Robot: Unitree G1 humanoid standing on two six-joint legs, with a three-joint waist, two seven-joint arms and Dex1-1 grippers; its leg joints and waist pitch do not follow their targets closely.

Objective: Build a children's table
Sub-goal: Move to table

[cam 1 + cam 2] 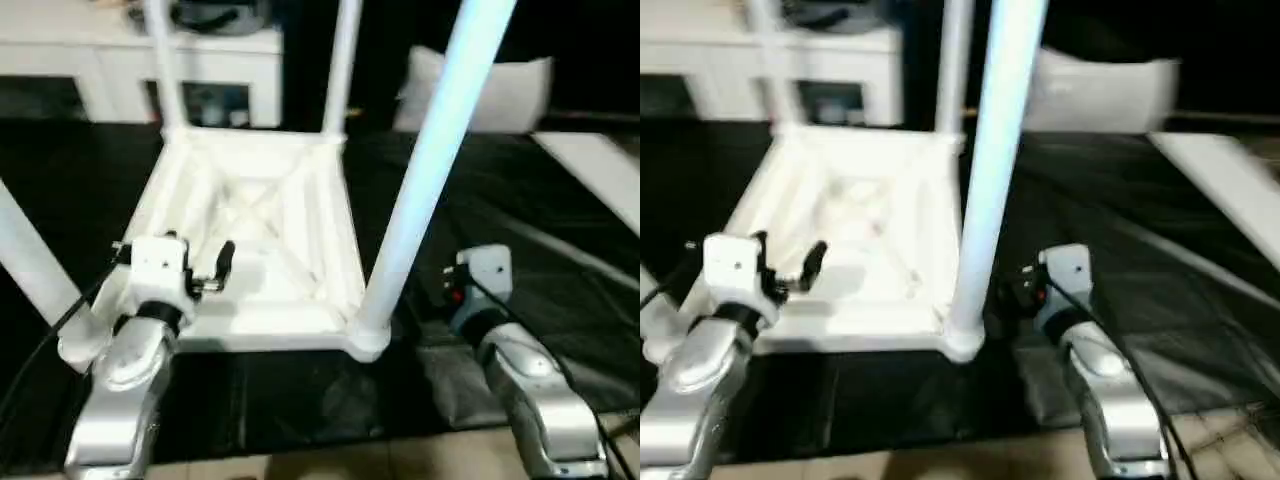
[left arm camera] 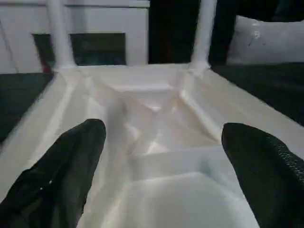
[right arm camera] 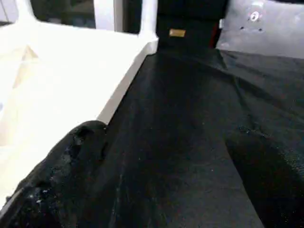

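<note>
The children's table [image 1: 250,210] lies upside down on a black mat, its ribbed cross-braced underside facing up. Legs stand in its corner sockets: the near right leg [image 1: 420,180], two far legs [image 1: 340,60] and a leaning near left leg [image 1: 30,260]. My left gripper [image 1: 172,258] hovers over the table's near edge, open, with nothing between its black fingers [image 2: 71,161]. My right gripper [image 3: 171,142] is open over the mat, just right of the near right leg's socket [image 1: 368,335].
A white cabinet [image 1: 120,60] with shelves stands behind the table at the back left. A grey pillow [image 1: 500,90] lies at the back right. A white board [image 1: 600,170] lies on the black mat [image 1: 520,200] at the right. Pale floor shows along the near edge.
</note>
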